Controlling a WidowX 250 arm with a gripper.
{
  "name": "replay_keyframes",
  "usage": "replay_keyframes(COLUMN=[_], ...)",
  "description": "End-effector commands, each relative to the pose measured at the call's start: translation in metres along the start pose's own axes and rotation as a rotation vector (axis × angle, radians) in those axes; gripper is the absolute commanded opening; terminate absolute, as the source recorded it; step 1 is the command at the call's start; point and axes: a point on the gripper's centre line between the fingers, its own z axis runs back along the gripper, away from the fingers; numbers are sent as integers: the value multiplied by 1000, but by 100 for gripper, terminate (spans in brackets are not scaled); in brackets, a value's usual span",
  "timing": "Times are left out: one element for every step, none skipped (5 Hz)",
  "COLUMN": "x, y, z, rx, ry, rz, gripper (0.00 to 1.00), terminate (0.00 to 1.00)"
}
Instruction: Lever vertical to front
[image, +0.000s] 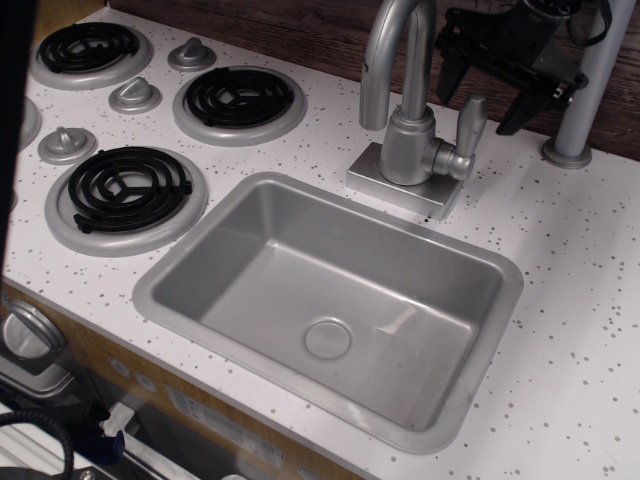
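The lever (468, 128) is a small silver-grey paddle on a short stub on the right side of the faucet body (408, 145). It stands upright, tilted slightly right. My black gripper (476, 104) is open just above and behind the lever, at the top right of the view. Its fingertips (446, 85) stand apart on either side of the paddle's top, and I see no contact. The tall curved spout (385, 50) rises to the left of the lever.
The grey sink basin (330, 300) lies in front of the faucet. Black stove burners (125, 190) and round grey knobs (68, 145) are on the left. A grey post (580, 110) stands at the right rear, against the dark wood back wall.
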Motion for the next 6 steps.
replay_keyframes(x=[12, 7, -4, -17, -26, -37], y=[3, 2, 1, 1, 1, 0], z=[11, 18, 24, 23, 6, -8], rx=[-23, -10, 1, 0, -39, -55], ry=[-32, -10, 23, 70, 116, 130], rz=[28, 42, 62, 63, 49, 54], gripper=[0, 0, 0, 0, 0, 0], terminate=[0, 0, 0, 0, 0, 0])
